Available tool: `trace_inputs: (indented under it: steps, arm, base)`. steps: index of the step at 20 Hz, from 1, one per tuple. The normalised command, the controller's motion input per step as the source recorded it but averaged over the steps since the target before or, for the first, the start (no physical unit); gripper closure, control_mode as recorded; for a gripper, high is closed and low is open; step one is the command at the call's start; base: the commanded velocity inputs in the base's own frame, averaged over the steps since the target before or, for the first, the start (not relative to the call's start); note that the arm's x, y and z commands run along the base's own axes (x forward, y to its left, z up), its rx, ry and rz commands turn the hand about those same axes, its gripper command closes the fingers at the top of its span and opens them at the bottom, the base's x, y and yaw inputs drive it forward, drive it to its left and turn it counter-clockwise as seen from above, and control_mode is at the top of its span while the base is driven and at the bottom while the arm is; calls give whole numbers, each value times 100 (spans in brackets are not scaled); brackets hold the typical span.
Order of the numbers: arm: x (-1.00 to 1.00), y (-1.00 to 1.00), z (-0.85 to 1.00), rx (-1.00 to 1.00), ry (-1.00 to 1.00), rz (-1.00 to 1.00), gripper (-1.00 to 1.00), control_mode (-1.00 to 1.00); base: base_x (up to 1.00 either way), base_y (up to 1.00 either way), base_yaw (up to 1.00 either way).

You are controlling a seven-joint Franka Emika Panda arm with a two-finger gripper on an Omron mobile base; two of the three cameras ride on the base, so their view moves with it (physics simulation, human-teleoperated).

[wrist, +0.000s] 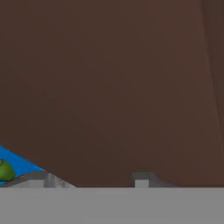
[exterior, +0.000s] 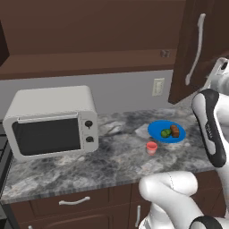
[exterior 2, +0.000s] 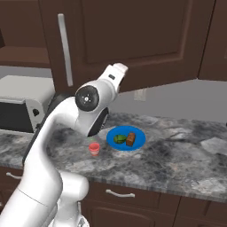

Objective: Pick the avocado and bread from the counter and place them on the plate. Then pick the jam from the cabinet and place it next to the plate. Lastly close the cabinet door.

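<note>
Two foods, the avocado (exterior: 166, 133) and the bread (exterior: 175, 131), sit side by side on the plate (exterior: 156, 127) on the tabletop (exterior: 112, 156). Just in front of the plate stands the jam (exterior: 151, 147). Up at the open cabinet door (exterior 2: 133, 40) is the gripper; how wide its jaws stand, I cannot tell.
</note>
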Motion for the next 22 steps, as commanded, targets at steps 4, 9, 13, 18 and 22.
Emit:
trace_inputs:
  steps: [4,9,13,18,22]
  arm:
    - [80,-1,23,0,7,-4,-100,-100]
    - [82,-4,4,2,1,0,-100,-100]
    - [82,-1,0,4,0,0,-100,-100]
    - [74,0,-5,3,-6,0,-100,-100]
    - [70,0,-13,1,-8,0,-100,-100]
  base:
    - [0,0,0]
    - [0,0,0]
    - [0,0,0]
    - [0,0,0]
    - [0,0,0]
